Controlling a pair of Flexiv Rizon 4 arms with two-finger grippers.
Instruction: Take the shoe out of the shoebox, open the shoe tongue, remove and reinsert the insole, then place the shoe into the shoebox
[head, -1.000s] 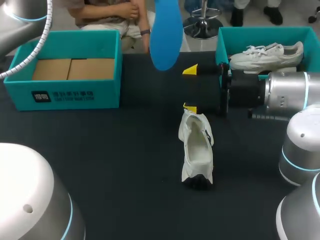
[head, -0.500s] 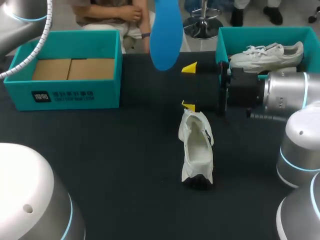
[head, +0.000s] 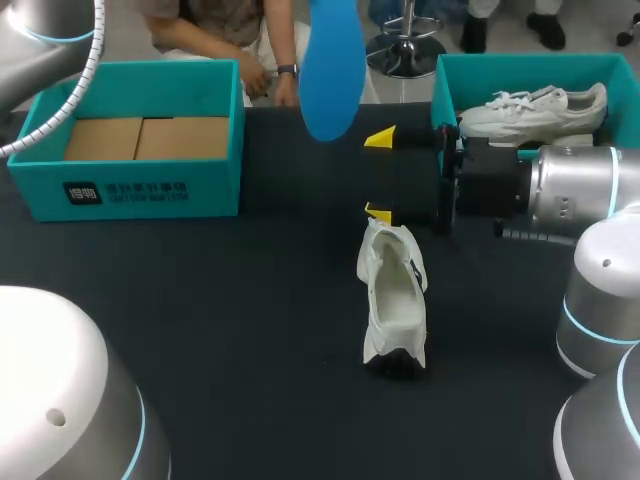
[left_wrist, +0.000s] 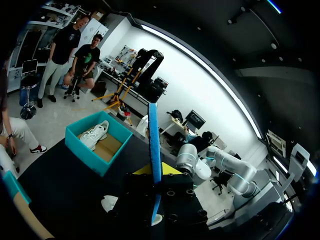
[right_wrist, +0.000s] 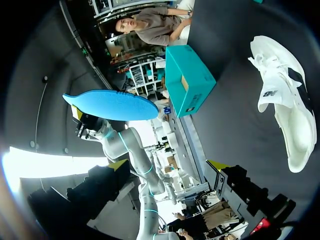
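Insole (head: 332, 70) was out; reinsert step looked pending. L gripper (left_wrist: 156, 192) pinched insole, held high. R gripper (head: 380, 175) was spread, empty, near shoe (head: 393, 295). Next prob needed: lower insole into shoe opening.

Shoe at mid-tabletop, a box at each far corner.
The shoe (head: 393, 300) lies lengthwise on the tabletop (head: 250, 330), right of centre. The right gripper (head: 378, 175) reaches in from the right just behind the shoe's far end. Behind that, over the far edge, the insole (head: 332, 65) hangs upright in the air, down from the left gripper (left_wrist: 154, 192). A box (head: 150, 190) sits far left. The shoebox (head: 443, 90) sits far right, behind the right arm, with a second shoe (head: 535, 108) inside.
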